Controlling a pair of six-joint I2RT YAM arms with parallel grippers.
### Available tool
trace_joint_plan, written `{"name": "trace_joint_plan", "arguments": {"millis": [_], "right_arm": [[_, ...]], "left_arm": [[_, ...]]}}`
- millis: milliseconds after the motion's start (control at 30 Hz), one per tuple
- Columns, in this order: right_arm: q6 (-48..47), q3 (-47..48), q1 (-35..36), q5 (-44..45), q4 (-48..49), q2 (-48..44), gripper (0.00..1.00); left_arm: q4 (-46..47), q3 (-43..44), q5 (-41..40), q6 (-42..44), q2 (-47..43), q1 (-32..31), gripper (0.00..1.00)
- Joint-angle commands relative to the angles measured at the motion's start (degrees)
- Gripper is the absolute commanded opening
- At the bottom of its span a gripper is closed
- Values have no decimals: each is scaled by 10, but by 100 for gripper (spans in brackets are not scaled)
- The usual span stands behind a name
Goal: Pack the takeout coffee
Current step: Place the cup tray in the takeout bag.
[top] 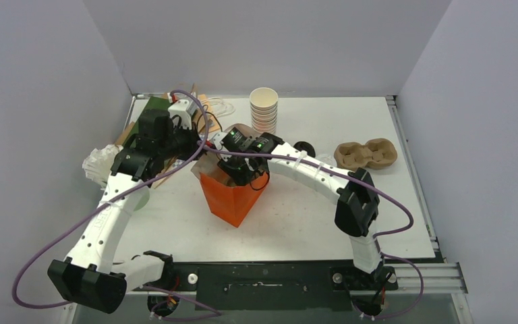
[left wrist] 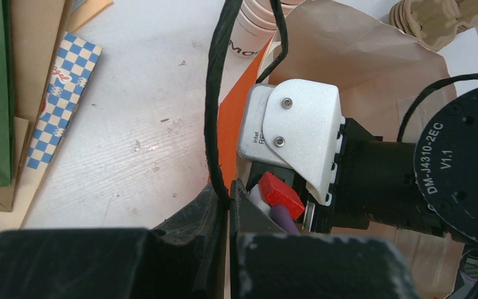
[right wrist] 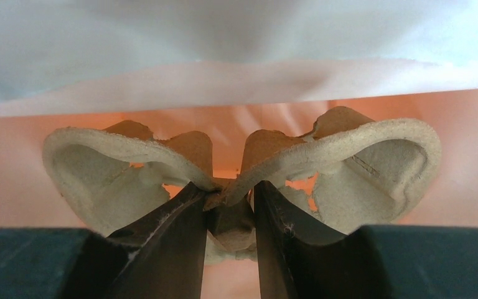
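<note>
L gripper: shut tight, pinching orange bag rim.
R gripper: part open, clamped on pulp carrier ctr, inside bag.

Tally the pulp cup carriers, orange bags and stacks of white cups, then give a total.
Pulp cup carriers: 2, one gripped by the right pincer, one on the table (more may nest under it; cannot tell)
Orange bags: 1
Stacks of white cups: 1
Total: 4
</note>
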Motion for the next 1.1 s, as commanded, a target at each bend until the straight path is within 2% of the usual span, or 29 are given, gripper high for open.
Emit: {"name": "trace_joint_plan", "arguments": {"millis": [0, 533, 700, 933, 1067], "right_arm": [[3, -18, -6, -8, 9, -7, 15], [0, -45, -4, -6, 12, -9, 16], [1, -59, -4, -9, 29, -18, 22], [-2, -62, -4, -6, 27, -1, 22], [0, -65, -4, -2, 38, -16, 24]], "left_arm": [[52, 14, 3, 21, -34, -12, 0], [87, -16, 13, 34, -41, -29, 0], [92, -24, 13, 34, -45, -32, 0], [111, -42, 29, 28, -56, -34, 0], [109, -45, 7, 25, -55, -34, 0]]}}
